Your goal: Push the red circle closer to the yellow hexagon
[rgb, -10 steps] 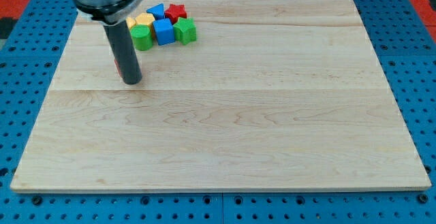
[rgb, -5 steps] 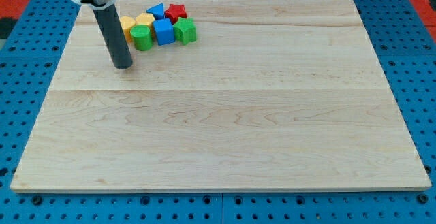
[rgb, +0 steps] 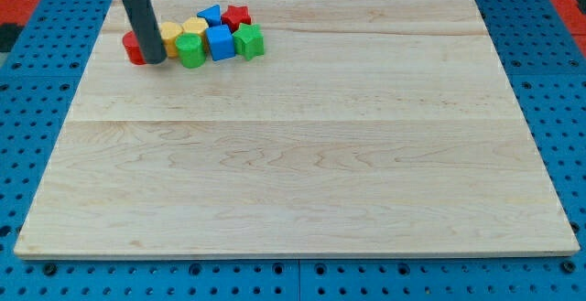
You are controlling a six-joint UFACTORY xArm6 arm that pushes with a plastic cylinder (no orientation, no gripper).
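Note:
The red circle (rgb: 134,48) lies near the board's top left, partly hidden behind my dark rod. My tip (rgb: 154,62) rests on the board right beside the red circle, at its lower right edge. Just to the right of the rod is a yellow block (rgb: 172,37). A second yellow block (rgb: 193,28), which looks hexagonal, lies right of it and slightly higher. The rod stands between the red circle and the nearer yellow block. I cannot tell whether they touch.
A tight cluster lies right of the tip: a green circle (rgb: 190,52), a blue cube (rgb: 220,42), a green block (rgb: 248,41), a blue triangle (rgb: 210,15) and a red star (rgb: 236,16). The wooden board's (rgb: 302,164) left edge is near the red circle.
My tip has slid towards the view's top and slightly left, up to the cluster. The red circle, earlier mostly hidden behind the rod lower down, now lies higher, beside the yellow block.

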